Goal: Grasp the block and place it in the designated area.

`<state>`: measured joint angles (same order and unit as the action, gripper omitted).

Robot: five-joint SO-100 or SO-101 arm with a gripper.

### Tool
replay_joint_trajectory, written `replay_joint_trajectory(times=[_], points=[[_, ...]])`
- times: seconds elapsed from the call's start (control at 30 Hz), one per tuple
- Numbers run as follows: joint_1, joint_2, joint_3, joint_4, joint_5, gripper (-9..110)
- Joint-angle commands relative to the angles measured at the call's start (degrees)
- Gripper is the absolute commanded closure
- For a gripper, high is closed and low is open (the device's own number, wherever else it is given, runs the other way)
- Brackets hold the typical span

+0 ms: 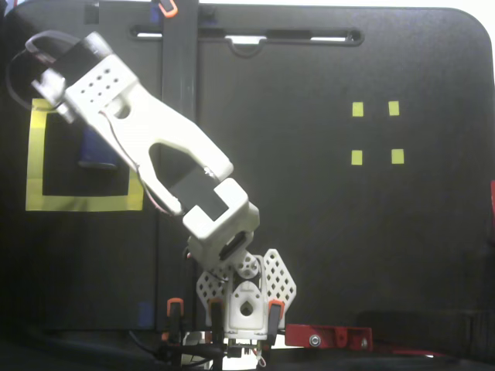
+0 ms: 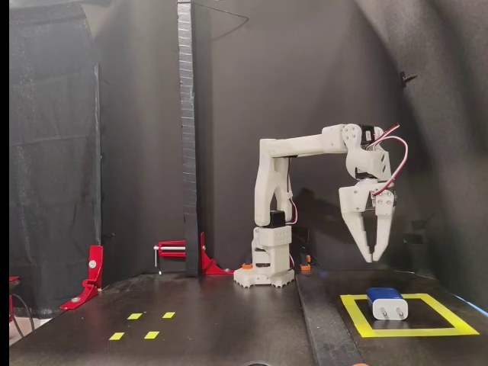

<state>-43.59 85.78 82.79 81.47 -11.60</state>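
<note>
The block (image 2: 386,303), dark blue on top with a white front face, lies on the black floor inside the designated area (image 2: 412,332), a square of wide yellow tape at the right. From above, the block (image 1: 97,151) is partly covered by the white arm (image 1: 131,124), inside the same yellow square (image 1: 77,202). My gripper (image 2: 374,258) hangs pointing down, above the block and a little behind it. It is shut with nothing in it, well clear of the block. In the view from above its fingers are hidden under the wrist.
Small yellow squares (image 1: 356,109) mark the other side of the mat (image 2: 134,316). A black upright post (image 2: 185,137) stands beside the arm base (image 2: 267,274). Red clamps (image 2: 93,267) sit at the left edge and behind the post (image 2: 183,248).
</note>
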Motion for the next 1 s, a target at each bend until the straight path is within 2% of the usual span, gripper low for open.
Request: replay_joint_trajectory(times=[0.0,0.1,0.5,0.97], points=[[1.6,3.1,-1.5,-1.1,7.3,102],[3.0,2.7,-1.4,-2.5,12.4,102],[5.7,1.9,-1.4,-2.1,15.3,102],[31.9,-0.9,-1.5,-5.5,12.0,102]])
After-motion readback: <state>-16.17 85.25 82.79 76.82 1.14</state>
